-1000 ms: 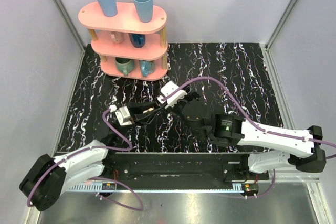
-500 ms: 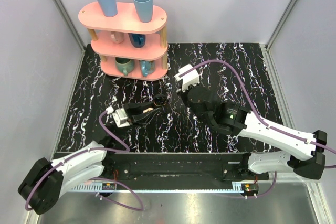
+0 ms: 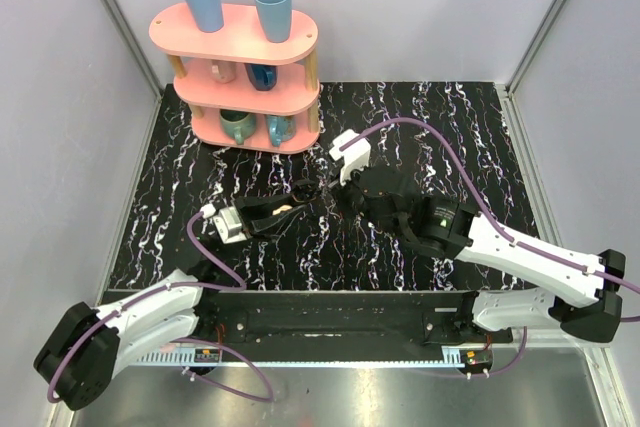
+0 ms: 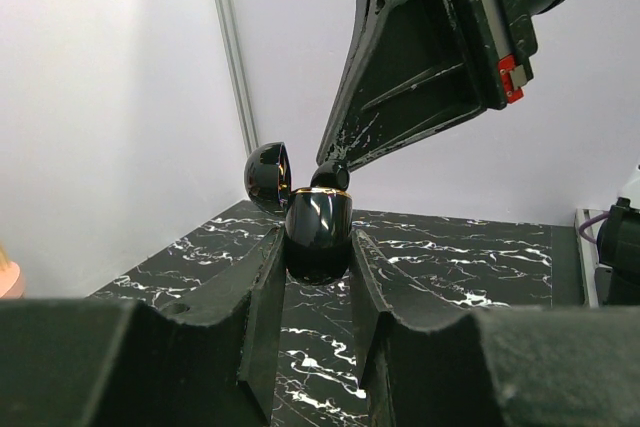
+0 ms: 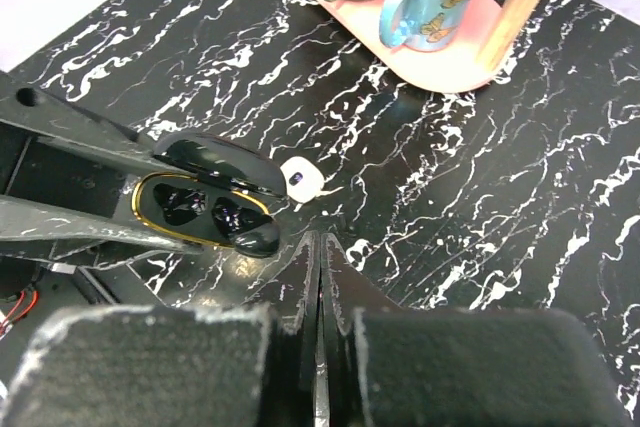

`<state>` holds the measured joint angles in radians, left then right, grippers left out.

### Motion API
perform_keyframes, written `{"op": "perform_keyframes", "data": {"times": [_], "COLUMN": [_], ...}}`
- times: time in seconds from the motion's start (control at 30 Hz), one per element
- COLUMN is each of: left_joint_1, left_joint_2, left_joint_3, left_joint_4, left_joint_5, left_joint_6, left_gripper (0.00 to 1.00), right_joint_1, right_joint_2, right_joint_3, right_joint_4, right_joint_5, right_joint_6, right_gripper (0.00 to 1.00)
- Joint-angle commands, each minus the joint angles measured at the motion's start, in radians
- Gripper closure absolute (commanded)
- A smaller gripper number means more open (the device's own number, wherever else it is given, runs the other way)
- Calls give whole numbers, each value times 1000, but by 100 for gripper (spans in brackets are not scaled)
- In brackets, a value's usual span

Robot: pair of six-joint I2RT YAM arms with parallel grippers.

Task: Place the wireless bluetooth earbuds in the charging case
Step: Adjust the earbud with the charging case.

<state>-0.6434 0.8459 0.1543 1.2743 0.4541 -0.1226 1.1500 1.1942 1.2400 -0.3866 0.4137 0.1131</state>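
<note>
The left jaws clamp the open charging case [image 4: 318, 232]. The right jaws are pressed shut and empty, near one earbud [image 5: 300, 177] lying on the counter [image 5: 520, 207] beside the case. Shut like that, they could knock it away.

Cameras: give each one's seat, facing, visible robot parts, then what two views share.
Top external: above and behind, facing down on the table; left arm, right arm show.
Left wrist: on that arm, facing along the left pincer, shut on the charging case.
Right wrist: on that arm, facing down past the shut right pincer at an earbud.
Both wrist views show the charging case.
</note>
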Motion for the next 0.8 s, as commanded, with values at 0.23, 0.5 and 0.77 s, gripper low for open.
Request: {"op": "perform_keyframes", "data": {"times": [0.23, 0.5, 0.77], "left_joint_1": [-4, -4, -4], "left_joint_2": [4, 19, 18], "left_joint_3": [5, 10, 10], "left_joint_4": [66, 82, 83], "left_joint_5": [-6, 1, 5], "left_joint_6": [12, 6, 5], "left_gripper": [100, 100, 100], "right_joint_1": [1, -1, -1], "right_joint_2": [-1, 38, 51], "right_joint_3": [41, 58, 92], "right_joint_4": [40, 23, -3], "right_joint_5": [-135, -127, 66], "right_joint_6": [8, -9, -9], "right_gripper": [97, 95, 90]}}
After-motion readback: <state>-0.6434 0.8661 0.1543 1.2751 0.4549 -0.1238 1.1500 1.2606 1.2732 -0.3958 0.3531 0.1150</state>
